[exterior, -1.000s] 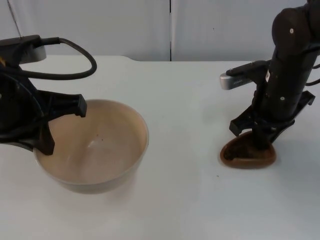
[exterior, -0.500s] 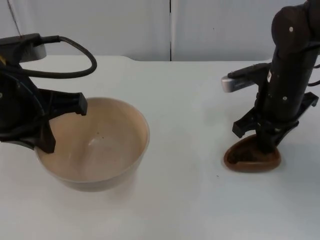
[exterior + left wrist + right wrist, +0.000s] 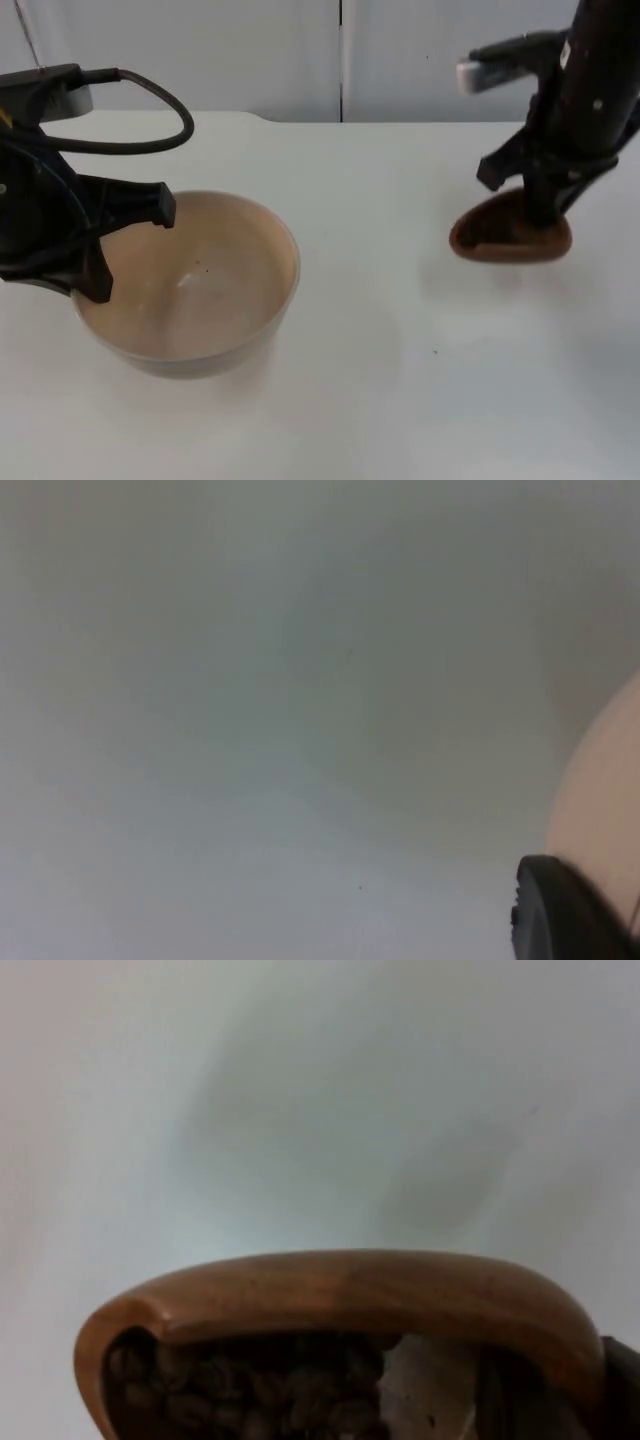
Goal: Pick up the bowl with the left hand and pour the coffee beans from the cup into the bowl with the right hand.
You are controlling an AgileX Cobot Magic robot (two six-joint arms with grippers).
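A wide beige bowl is held just off the white table at the left, its inside empty. My left gripper is shut on the bowl's left rim; the bowl's wall shows beside a black fingertip. At the right, a brown wooden cup hangs in the air above the table, upright. My right gripper is shut on its rim. The cup holds dark coffee beans.
The white table stretches between bowl and cup. A grey partition wall closes the far edge.
My right gripper has lifted the cup off the table and carried it up and slightly right. The bowl has stayed in place in the left gripper.
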